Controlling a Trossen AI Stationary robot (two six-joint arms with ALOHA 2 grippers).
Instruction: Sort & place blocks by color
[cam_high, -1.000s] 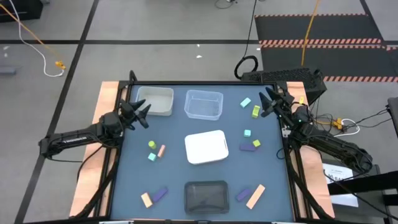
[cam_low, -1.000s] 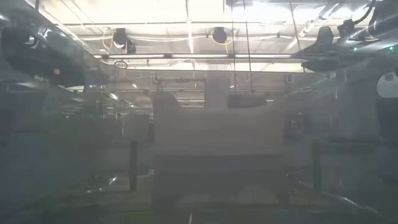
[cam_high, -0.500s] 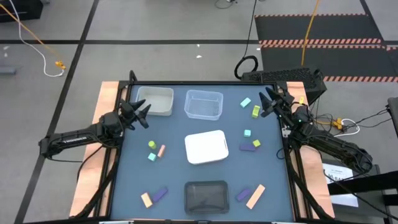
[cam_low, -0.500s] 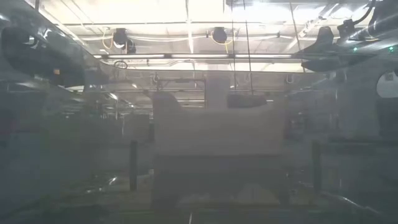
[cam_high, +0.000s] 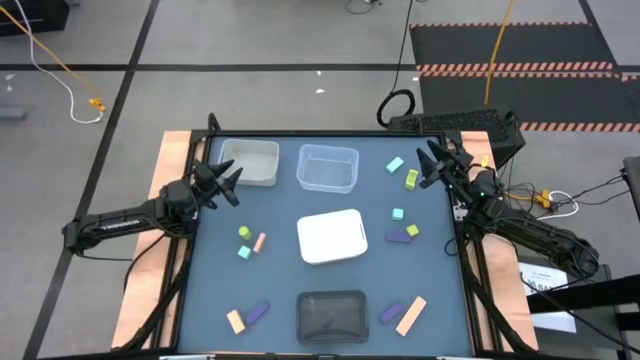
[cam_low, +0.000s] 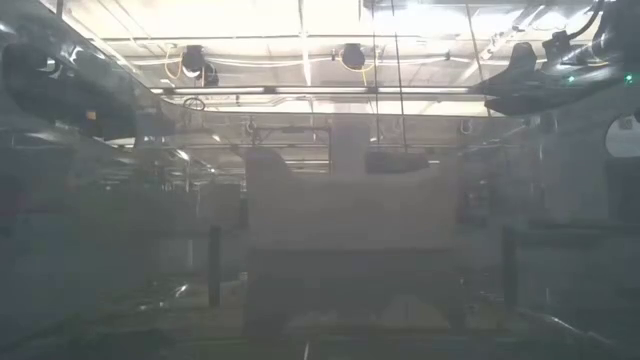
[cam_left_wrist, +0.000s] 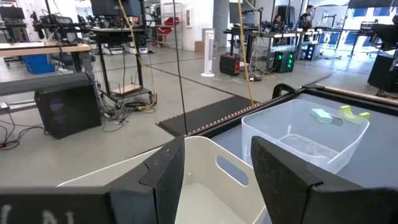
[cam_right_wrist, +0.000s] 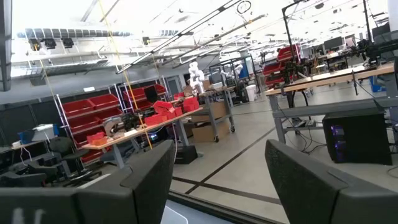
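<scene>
Nothing has moved since the earlier frame: both arms and every block sit exactly where they were. At the desk's left edge, the left gripper (cam_high: 225, 183) hangs beside the white square tray (cam_high: 250, 161) in the far-left corner; its claw stands apart, holding nothing, and its wrist view looks between the two dark fingers (cam_left_wrist: 163, 180) into that tray. At the right edge, near the far corner, the right gripper (cam_high: 432, 162) waits with its claw wide apart and empty.

A clear plastic square tray (cam_high: 327, 167) stands along the far edge beside the white one. A white closed square box (cam_high: 332, 237) sits at the centre of the dark blue desk (cam_high: 290, 290), and a dark square tray (cam_high: 332, 314) lies at the near edge.

All the blocks lie loose on the desk, none in a tray. Toward the far-right corner are a mint-teal cube (cam_high: 395, 165) and a yellow-green bar (cam_high: 411, 179). Nearer the right edge's middle, a second mint-teal cube (cam_high: 398, 214) lies near a purple bar (cam_high: 399, 237) with a yellow-green cube (cam_high: 412, 230) touching it. Left of the centre box sit a yellow-green cube (cam_high: 244, 232), a peach-orange bar (cam_high: 259, 241) and a mint-teal cube (cam_high: 244, 252), close together. By the near-left corner a peach-orange block (cam_high: 235, 320) lies beside a purple bar (cam_high: 257, 313); by the near-right corner a purple bar (cam_high: 390, 312) lies beside a long peach-orange bar (cam_high: 411, 315).
</scene>
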